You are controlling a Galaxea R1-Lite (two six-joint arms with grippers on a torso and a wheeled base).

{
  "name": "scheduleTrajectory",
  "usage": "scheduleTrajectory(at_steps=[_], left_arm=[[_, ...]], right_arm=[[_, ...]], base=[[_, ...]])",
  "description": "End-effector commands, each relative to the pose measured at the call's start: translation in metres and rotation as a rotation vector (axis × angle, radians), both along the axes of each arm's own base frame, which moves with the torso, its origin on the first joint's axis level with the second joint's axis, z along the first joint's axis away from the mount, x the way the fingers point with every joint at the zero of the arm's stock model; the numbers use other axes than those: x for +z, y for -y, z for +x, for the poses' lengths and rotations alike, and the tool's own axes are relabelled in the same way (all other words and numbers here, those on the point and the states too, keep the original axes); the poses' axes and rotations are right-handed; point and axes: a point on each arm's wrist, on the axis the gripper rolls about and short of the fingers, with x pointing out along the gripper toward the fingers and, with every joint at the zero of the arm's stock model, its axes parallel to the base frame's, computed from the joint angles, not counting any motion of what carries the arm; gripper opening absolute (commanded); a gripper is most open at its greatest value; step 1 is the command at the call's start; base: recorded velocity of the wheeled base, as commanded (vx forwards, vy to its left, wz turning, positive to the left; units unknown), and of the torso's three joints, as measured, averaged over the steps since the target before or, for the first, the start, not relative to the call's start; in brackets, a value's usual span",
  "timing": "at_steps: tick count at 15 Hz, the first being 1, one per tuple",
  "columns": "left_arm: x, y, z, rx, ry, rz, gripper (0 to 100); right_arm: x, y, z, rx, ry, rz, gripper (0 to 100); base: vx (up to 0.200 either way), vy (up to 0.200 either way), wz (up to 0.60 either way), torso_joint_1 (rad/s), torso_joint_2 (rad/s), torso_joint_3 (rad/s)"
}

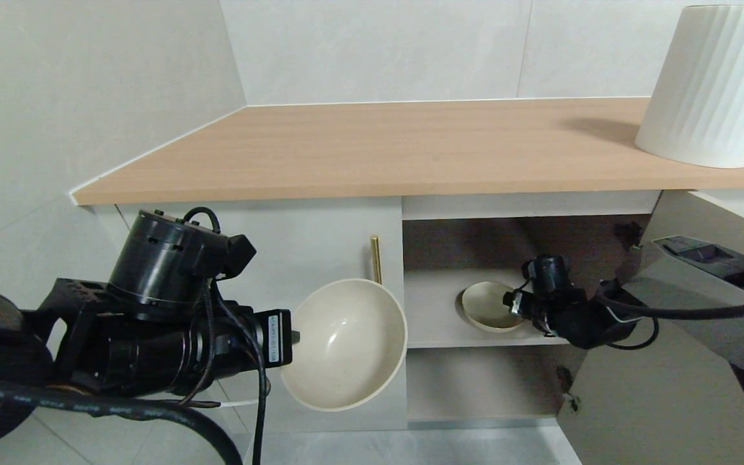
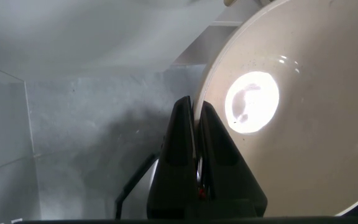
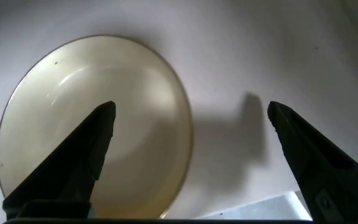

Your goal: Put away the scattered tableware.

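A large cream bowl (image 1: 346,342) hangs tilted on its side in front of the closed left cabinet door, and my left gripper (image 1: 294,339) is shut on its rim. In the left wrist view the two fingers (image 2: 182,134) pinch the edge of that bowl (image 2: 291,112). A smaller cream bowl (image 1: 488,307) rests on the middle shelf (image 1: 430,316) inside the open cabinet. My right gripper (image 1: 515,303) is inside the cabinet just beside it. Seen from the right wrist, that gripper (image 3: 190,111) stands open above the small bowl (image 3: 92,124), holding nothing.
A wooden countertop (image 1: 411,148) runs above the cabinet, with a white ribbed cylinder (image 1: 714,84) on its right end. The closed left door carries a gold handle (image 1: 375,258). The right door (image 1: 669,387) is swung open. A lower compartment (image 1: 475,384) lies under the shelf.
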Motion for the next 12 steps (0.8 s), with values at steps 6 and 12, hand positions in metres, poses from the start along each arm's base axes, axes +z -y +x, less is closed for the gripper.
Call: scheduleTrajectory(at_steps=[6, 12], left_arm=[[-0.014, 0.025, 0.0, -0.134, -0.01, 0.094, 0], [-0.06, 0.053, 0.017, -0.072, -0.069, 0.297, 0]], right_arm=[[0.111, -0.035, -0.108, 0.334, 0.065, -0.022, 100], [0.169, -0.064, -0.204, 0.671, -0.063, 0.019, 100]], base=[[0.0, 0.0, 0.0, 0.0, 0.0, 0.0], [0.0, 0.0, 0.0, 0.0, 0.0, 0.0]])
